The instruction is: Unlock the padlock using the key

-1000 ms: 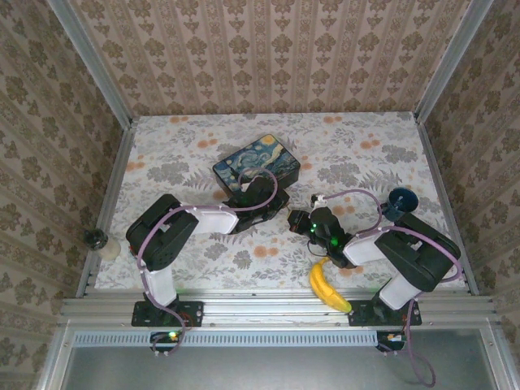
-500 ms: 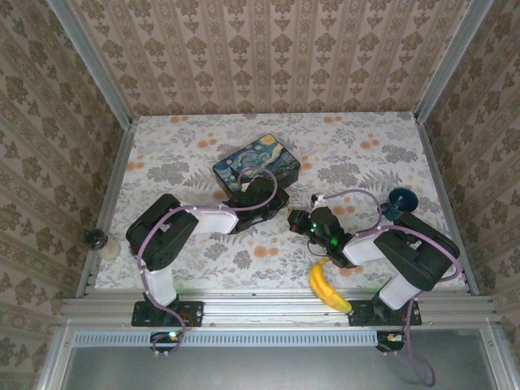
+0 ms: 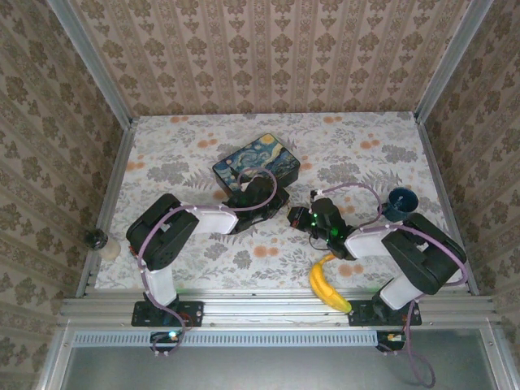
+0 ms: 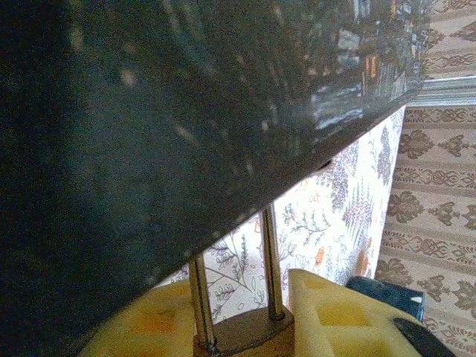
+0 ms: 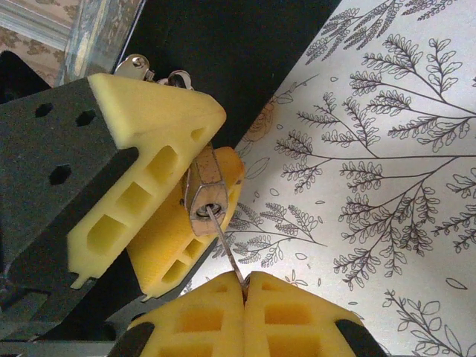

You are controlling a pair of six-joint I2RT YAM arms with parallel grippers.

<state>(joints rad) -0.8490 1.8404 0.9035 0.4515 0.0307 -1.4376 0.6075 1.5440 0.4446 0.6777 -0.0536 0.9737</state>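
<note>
Right end effector (image 5: 245, 280) nudged closer, thin key (image 5: 225, 246) at brass padlock (image 5: 202, 186) keyhole

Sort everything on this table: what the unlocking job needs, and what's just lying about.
Job: padlock, key, painted box next to the padlock.
Lying about: banana, blue cup.
</note>
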